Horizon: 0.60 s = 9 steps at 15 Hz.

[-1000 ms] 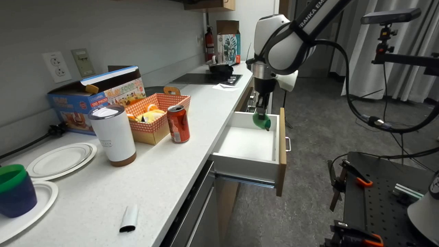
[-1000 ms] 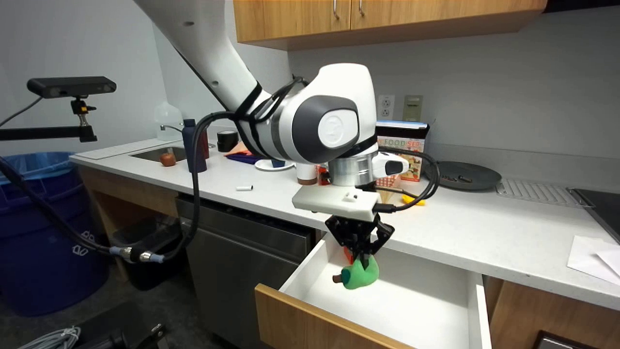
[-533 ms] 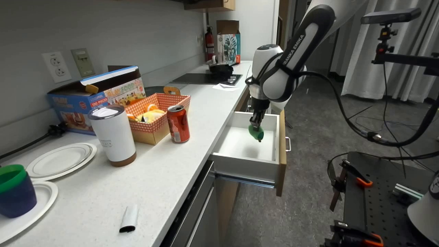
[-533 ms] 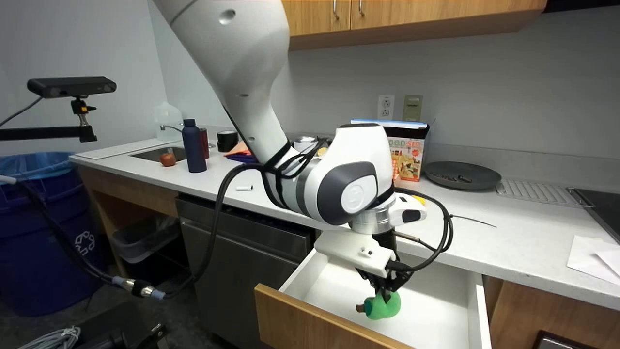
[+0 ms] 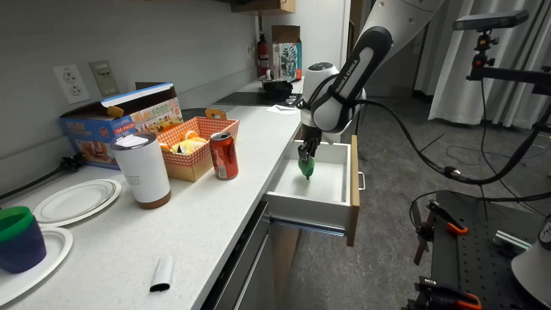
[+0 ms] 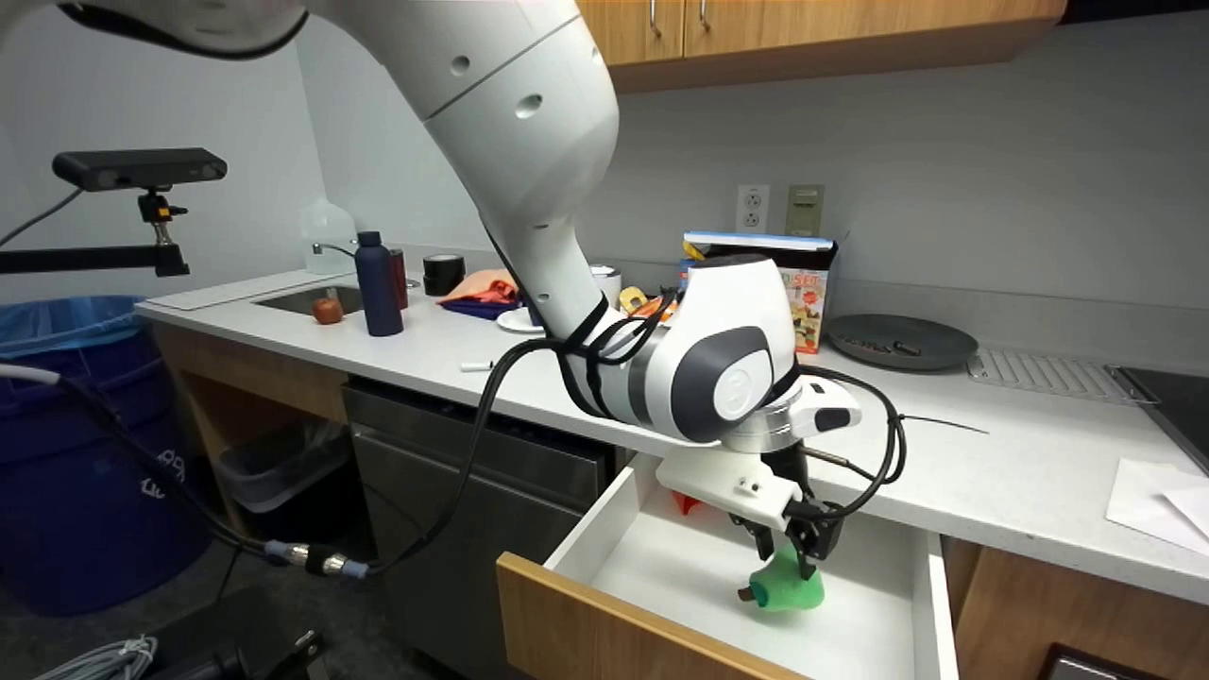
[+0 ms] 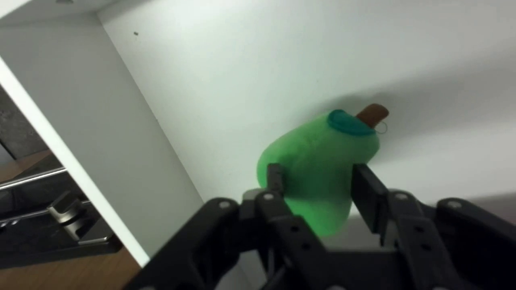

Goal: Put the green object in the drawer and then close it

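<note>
The soft-looking round bright green lump (image 7: 316,161) is inside the white boxy wood-fronted drawer (image 6: 680,581).
My jaws stand apart on both sides of it, loose — the drawer sticks out.

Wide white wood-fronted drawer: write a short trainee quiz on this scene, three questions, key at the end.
1. True or false: the wide white wood-fronted drawer is open.
2. Which red thing stands beside the red-checked rectangular basket?
3. The plush-looking green rounded object is (a) in the basket, (b) in the drawer, between the fingers of the black gripper, (c) hidden from every view?
Key: 1 true; 2 the cylindrical red metal can; 3 b.
</note>
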Each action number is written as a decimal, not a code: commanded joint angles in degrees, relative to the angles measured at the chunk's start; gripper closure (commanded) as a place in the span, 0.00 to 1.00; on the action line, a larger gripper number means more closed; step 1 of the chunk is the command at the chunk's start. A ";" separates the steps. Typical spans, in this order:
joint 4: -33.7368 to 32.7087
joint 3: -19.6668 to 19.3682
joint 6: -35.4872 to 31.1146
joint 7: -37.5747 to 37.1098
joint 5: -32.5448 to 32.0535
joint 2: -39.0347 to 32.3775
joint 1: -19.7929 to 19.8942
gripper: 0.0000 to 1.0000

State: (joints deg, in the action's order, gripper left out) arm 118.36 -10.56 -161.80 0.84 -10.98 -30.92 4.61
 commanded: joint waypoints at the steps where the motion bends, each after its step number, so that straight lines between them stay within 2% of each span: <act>1: -2.07 -0.44 2.70 -0.39 0.07 1.91 -0.84 0.18; 3: -1.98 -0.55 4.61 0.07 -0.56 3.76 -1.09 0.03; 6: -0.16 1.39 9.06 2.31 0.05 8.07 -0.18 0.00; 9: 2.32 3.51 16.27 5.33 0.96 13.51 0.49 0.00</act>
State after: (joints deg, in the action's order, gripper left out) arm 117.16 -8.89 -151.52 2.63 -10.92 -23.65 4.44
